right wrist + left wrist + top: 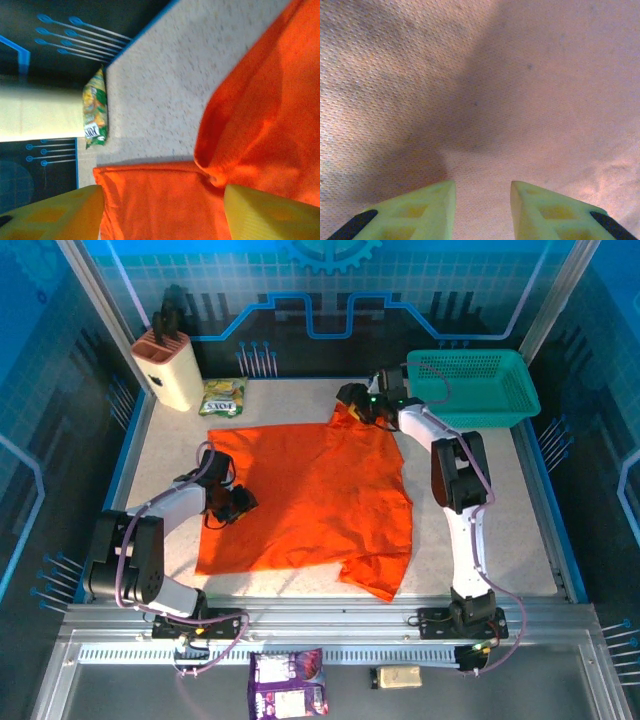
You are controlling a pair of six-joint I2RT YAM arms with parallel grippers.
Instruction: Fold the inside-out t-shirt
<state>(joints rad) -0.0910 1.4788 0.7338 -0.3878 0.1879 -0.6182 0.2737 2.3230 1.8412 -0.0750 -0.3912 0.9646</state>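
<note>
**Operator:** Where is the shirt lying?

**Spotter:** The shirt (320,490) is lying spread out across the middle of the table (525,510). It is mostly flat, and a flap of it is bunching up at its near right corner.

**Operator:** What is my left gripper doing?

**Spotter:** Your left gripper (238,504) is sitting at the shirt's left edge. In its wrist view, its fingers (425,210) are standing a moderate gap apart and gripping nothing. They are hanging over a pinkish, finely textured surface, and I am not managing to tell whether that is cloth or table.

**Operator:** And the right one?

**Spotter:** Your right gripper (355,408) is hovering at the shirt's far edge, near the basket (470,410) that is sitting in the far right corner. Its jaws are gaping wide and clamping nothing. Orange cloth is lying under the gap, and a fold is humping up next to one finger (270,215).

**Operator:** What else am I looking at on the table?

**Spotter:** A knife block (168,365) is standing in the far left corner. A green packet (222,397) is lying just beside it, near the shirt's far left corner but not touching it.
</note>
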